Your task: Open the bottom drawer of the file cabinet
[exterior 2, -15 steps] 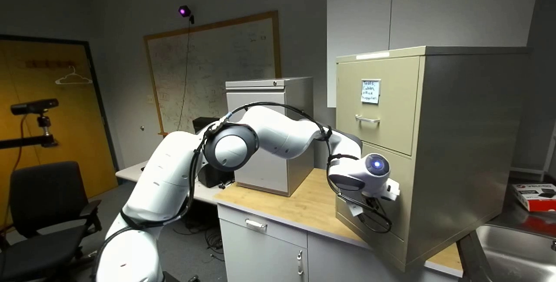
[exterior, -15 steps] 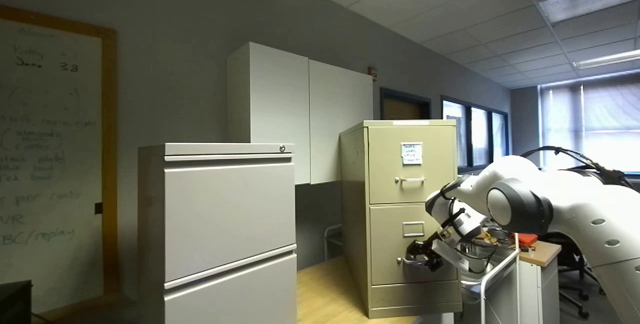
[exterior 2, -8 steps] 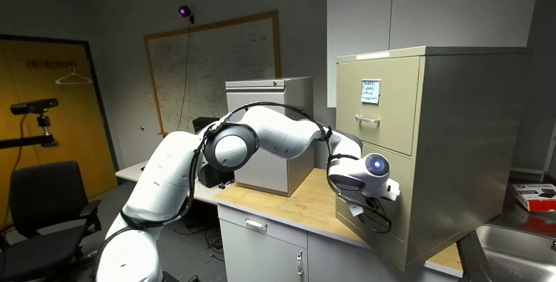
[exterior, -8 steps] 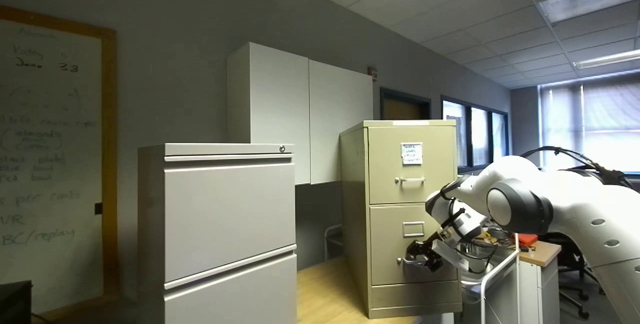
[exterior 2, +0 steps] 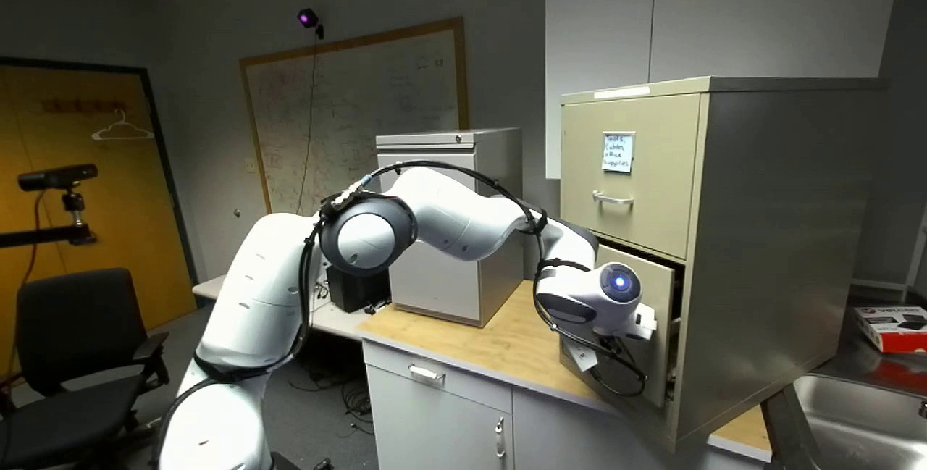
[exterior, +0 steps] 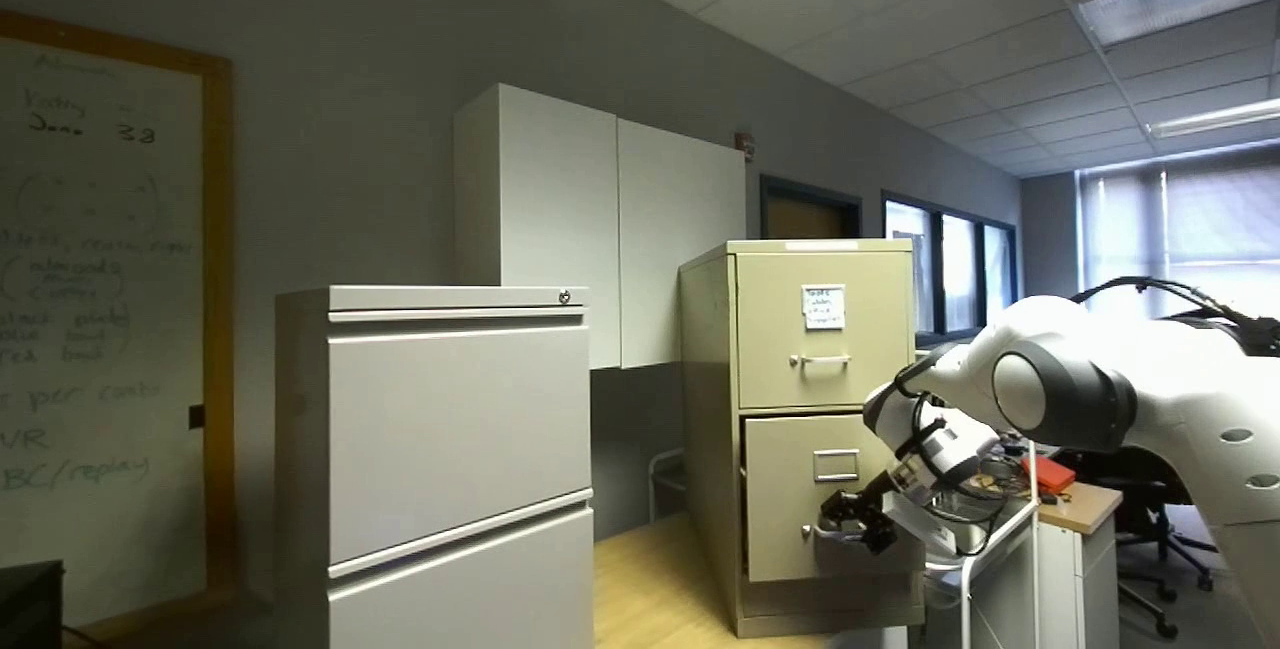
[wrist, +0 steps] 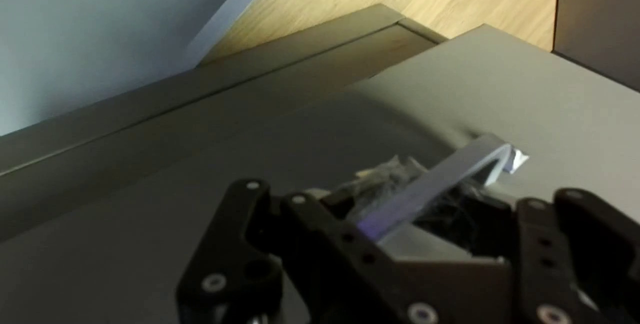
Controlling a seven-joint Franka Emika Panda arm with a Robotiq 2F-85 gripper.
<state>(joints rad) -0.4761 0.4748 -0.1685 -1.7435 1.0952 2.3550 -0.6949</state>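
- The tall, beige metal file cabinet [exterior 2: 789, 224] stood upright on a wooden countertop [exterior 2: 500, 325], its front jutting past the countertop's edge.
- The bottom drawer [exterior: 780, 509] was in the lower part of the file cabinet, drawn partly out; dark gaps showed along its top and side edges in both exterior views.
- On the bottom drawer's front were a metal label holder [exterior: 836, 465] and, below that, a handle [wrist: 445, 176].
- The gripper [wrist: 410, 209] was just before the file cabinet's lower front, its black fingers [wrist: 315, 229] pinching the handle between them, with crumpled clear material [wrist: 382, 184] around their tips.
- Directly above the bottom drawer, the file cabinet's top drawer [exterior 2: 655, 187] sat flush, bearing a white handwritten label [exterior 2: 618, 152] and a metal pull [exterior 2: 613, 199].
- The white arm [exterior 2: 463, 220] stretched away from the file cabinet's front, black cable [exterior 2: 537, 222] strapped along it.
- White wall cupboards [exterior: 680, 239] hung behind the file cabinet.
- To the right of the file cabinet in an exterior view were a steel sink [exterior 2: 862, 412] and a red-and-white box [exterior 2: 894, 325].
- A pale grey cabinet [exterior: 460, 419] stood left of the file cabinet in both exterior views, well apart from it.
- Farthest from the file cabinet, in an exterior view, were a whiteboard [exterior 2: 355, 108], a dark office chair [exterior 2: 72, 361] and a yellow-brown door [exterior 2: 72, 209].
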